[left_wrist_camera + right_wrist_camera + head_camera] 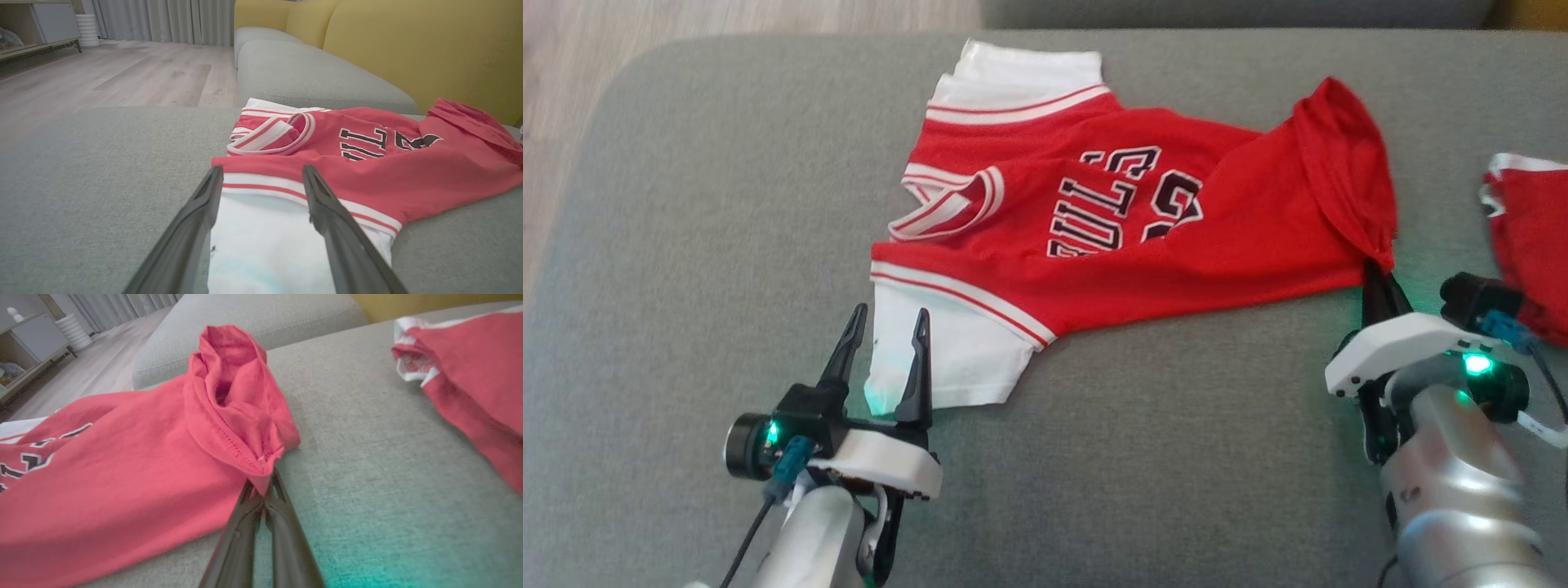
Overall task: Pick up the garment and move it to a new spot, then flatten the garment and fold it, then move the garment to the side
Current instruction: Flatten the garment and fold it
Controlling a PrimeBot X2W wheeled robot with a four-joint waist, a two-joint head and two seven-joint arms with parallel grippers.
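The garment (pixel 1127 237) is a red jersey with white sleeves, striped trim and dark lettering, spread sideways on the grey couch seat (pixel 686 245). My right gripper (pixel 1379 271) is shut on the jersey's near right hem corner (pixel 261 473), and the cloth bunches up into a fold above the pinch. My left gripper (pixel 886 322) stands open with its two fingers on either side of the near white sleeve's left edge, low over the cloth. In the left wrist view the red body and collar (pixel 282 134) lie just beyond the fingertips.
A second red and white cloth (pixel 1531 237) lies at the seat's right edge, close to my right arm. Yellow backrest cushions (pixel 408 45) rise beyond the seat. Wood floor (pixel 122 73) lies past the seat's left edge.
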